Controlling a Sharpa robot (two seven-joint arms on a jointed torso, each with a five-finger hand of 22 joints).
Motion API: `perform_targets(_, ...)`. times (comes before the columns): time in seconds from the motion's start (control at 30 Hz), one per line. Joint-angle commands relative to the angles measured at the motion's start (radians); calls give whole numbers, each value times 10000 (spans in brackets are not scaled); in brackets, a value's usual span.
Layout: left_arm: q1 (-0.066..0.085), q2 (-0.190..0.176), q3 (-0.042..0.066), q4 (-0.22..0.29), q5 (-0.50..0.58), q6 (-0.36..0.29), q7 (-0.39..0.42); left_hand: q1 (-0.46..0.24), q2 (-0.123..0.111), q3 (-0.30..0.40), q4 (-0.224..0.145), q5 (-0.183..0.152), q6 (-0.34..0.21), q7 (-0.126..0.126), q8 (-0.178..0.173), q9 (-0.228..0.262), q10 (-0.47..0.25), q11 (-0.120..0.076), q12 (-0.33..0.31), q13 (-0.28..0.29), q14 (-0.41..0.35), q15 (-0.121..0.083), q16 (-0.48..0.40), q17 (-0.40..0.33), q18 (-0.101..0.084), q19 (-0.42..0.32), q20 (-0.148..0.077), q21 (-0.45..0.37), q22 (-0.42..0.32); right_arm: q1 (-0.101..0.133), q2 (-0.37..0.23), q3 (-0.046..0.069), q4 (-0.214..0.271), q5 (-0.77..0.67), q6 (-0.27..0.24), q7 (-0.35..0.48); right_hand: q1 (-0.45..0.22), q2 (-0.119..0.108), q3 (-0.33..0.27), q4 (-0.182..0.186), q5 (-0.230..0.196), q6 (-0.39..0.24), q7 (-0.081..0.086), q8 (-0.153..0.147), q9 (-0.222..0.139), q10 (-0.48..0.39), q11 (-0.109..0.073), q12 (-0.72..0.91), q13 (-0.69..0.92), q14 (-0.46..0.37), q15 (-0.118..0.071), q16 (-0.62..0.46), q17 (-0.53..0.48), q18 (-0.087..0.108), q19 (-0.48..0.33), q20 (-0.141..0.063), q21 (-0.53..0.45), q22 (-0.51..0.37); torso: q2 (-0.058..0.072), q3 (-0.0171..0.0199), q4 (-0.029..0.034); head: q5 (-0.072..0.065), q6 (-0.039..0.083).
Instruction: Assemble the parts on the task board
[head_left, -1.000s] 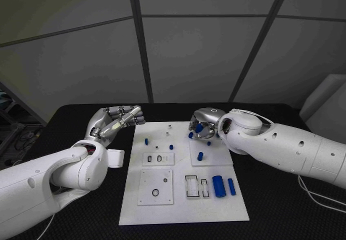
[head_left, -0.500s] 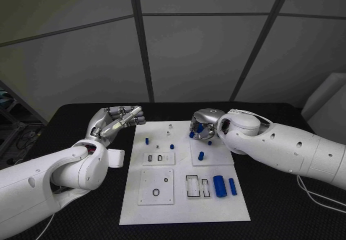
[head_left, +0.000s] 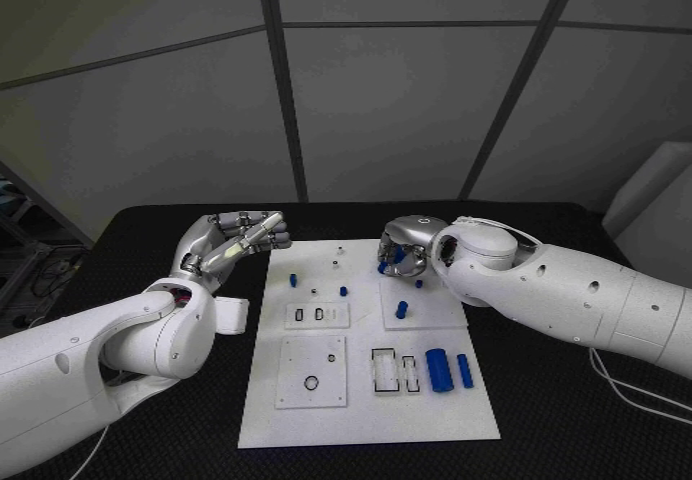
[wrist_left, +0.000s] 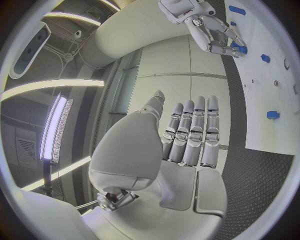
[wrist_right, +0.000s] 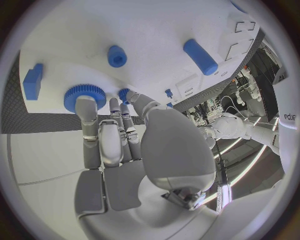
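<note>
The white task board (head_left: 368, 420) lies mid-table with blue parts on it: a thick cylinder (head_left: 437, 371), a thinner one (head_left: 463, 372) and small pegs (head_left: 293, 281) (head_left: 343, 292). My right hand (head_left: 408, 252) hangs over the board's far right corner, fingers curled down on a blue gear (head_left: 395, 256). Up close, one fingertip of that hand (wrist_right: 119, 135) lies on the gear (wrist_right: 80, 95), holding it against the board; a short peg (wrist_right: 117, 56), a cylinder (wrist_right: 200, 56) and a block (wrist_right: 32, 81) sit nearby. My left hand (head_left: 231, 243) is raised left of the board, fingers straight, holding nothing (wrist_left: 187, 135).
The small white block (head_left: 231, 316) beside the board's left edge is part of my left arm, near the wrist. A cable (head_left: 635, 390) runs along the table's right side. Recessed slots (head_left: 387, 370) sit in the board's near half.
My right hand has crept slightly toward the board's far edge with the gear under its fingers. The left hand has stayed where it was.
</note>
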Motion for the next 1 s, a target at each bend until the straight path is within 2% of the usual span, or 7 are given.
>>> perform_targets(0.03, 17, -2, 9, 9, -59, 174, -33, -112, 17, -33, -30, -23, 3, 49, -36, -16, -68, 34, -52, -13, -64, 0, -39, -12, -11, 52, 47, -20, -9, 21, 44, 8, -22, 91, 91, 60, 0, 84, 55, 6, 62, 100, 0, 0, 16, 56, -8, 41, 7, 451, -57, 45, 38, -95, 48, -28, 64, 13, 12, 4, 6, 3, -19)
perform_targets(0.5, 20, 0, 10, -6, -59, 211, -109, -109, 25, -32, -42, -22, -8, 55, -52, -17, -83, 40, -69, -13, -67, 5, -53, -12, -11, 52, 50, -23, -15, 21, 169, 6, -132, 201, 276, 106, 9, 72, 146, 28, 72, 135, 8, 4, 18, 111, -10, 13, 1, 450, -65, 97, 91, -97, 31, -39, 117, 48, 24, 10, 0, 11, -48)
perform_targets(0.63, 22, -6, 10, -4, -59, 224, -132, -105, 29, -30, -48, -21, -13, 58, -60, -17, -91, 43, -76, -13, -67, 6, -59, -12, -10, 52, 51, -24, -17, 21, 182, 6, -136, 208, 223, 155, 93, 175, 311, 33, 64, 457, -31, 132, 70, 370, -67, 79, 34, 445, -103, 154, 139, -99, 15, -62, 203, 125, 27, 13, -3, 13, -40)
perform_targets(0.77, 24, -12, 10, -9, -59, 228, -152, -100, 47, -23, -54, -19, -18, 62, -70, -17, -100, 47, -87, -12, -61, 7, -64, -10, -9, 55, 53, -25, -20, 21, 183, 6, -120, 212, -199, 276, 304, 404, 582, -48, -286, 878, -136, 298, 129, 744, -197, 193, 91, 453, -208, 241, 246, -111, 32, -140, 345, 278, 32, 16, -2, 19, -36)
perform_targets(1.0, 26, -35, 10, -17, -59, 242, -178, -100, 49, -22, -55, -18, -19, 62, -72, -17, -102, 47, -89, -12, -60, 7, -65, -10, -9, 55, 53, -25, -20, 20, 159, 7, 12, 217, -1365, 464, 489, 421, 758, -228, -207, 1064, -129, 349, 141, 938, -239, 201, 117, 452, -260, 295, 302, -135, 75, -202, 500, 450, 33, 17, -1, 42, -4)
